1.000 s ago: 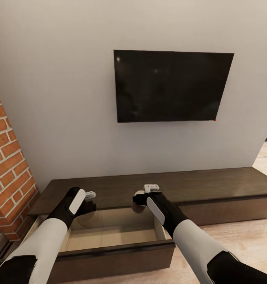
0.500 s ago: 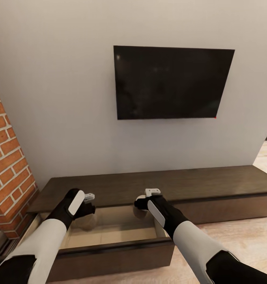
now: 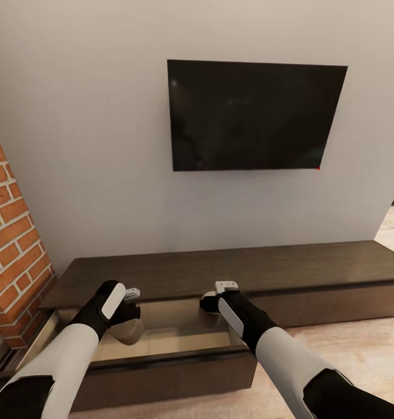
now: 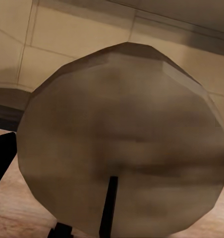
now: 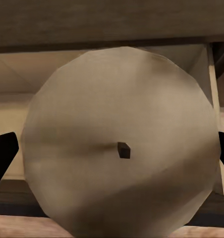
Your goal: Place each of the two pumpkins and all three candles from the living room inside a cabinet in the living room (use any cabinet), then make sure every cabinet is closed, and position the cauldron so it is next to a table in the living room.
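Lower frame: the left gripper (image 3: 128, 307) and right gripper (image 3: 211, 298) each stay clamped on a candle (image 4: 122, 144), the second candle (image 5: 119, 144) likewise, over the cabinet's (image 3: 266, 273) open drawer (image 3: 162, 343), beneath the wall TV (image 3: 252, 115).

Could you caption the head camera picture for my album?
Both grippers, left and right, hold candles over the cabinet's open drawer.

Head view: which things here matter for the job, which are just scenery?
Job:
candle in left gripper
candle in right gripper
cabinet
open drawer

Scenery:
TV
brick fireplace
wall
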Controlling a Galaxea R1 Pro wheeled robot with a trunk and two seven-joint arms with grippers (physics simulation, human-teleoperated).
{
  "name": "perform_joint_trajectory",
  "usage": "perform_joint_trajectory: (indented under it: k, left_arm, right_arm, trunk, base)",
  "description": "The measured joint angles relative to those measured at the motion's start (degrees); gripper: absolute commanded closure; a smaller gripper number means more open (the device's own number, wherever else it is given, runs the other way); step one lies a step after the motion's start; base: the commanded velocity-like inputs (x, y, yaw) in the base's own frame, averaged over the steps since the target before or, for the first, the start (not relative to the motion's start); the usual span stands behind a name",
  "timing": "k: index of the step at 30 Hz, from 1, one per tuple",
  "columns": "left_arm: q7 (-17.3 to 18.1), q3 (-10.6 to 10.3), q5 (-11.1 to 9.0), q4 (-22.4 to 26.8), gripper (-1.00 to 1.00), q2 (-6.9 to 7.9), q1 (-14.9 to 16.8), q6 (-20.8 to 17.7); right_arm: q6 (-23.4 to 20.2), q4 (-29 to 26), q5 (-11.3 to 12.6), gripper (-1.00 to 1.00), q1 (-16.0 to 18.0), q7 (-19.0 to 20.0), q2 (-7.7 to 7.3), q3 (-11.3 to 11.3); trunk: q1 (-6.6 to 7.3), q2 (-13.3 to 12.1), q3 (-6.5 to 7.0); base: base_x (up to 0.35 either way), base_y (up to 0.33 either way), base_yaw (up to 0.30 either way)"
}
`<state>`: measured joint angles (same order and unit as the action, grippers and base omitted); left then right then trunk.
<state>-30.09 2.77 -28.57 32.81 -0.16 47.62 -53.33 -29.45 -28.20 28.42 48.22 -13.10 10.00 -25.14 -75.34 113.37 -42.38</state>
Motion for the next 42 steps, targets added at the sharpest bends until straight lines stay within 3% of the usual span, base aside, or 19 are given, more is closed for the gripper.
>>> perform_joint_trajectory:
  k: [6,21,42]
  left_arm:
    - [0.0,0.0,0.1,0.0,1.00,0.00,0.0,0.1]
    - [0.1,0.0,0.1,0.1,1.00,0.00,0.0,1.8]
    - [0.1,0.0,0.3,0.0,1.00,0.04,0.0,1.8]
  right_arm:
    - [0.3,2.5,-0.3,1.00,0.0,0.0,0.00,-0.3]
    - [0.4,2.7,-0.4,1.00,0.1,0.0,0.00,-0.4]
    - [1.5,2.7,-0.5,1.00,0.0,0.0,0.00,-0.4]
  trunk:
    - [-1.32,2.4,-1.08]
    - [-4.61,8.4,-3.77]
    - [-4.61,8.4,-3.77]
  base:
    - [0.000,0.000,0.000]
    - [0.000,0.000,0.000]
    - [0.079,0.000,0.000]
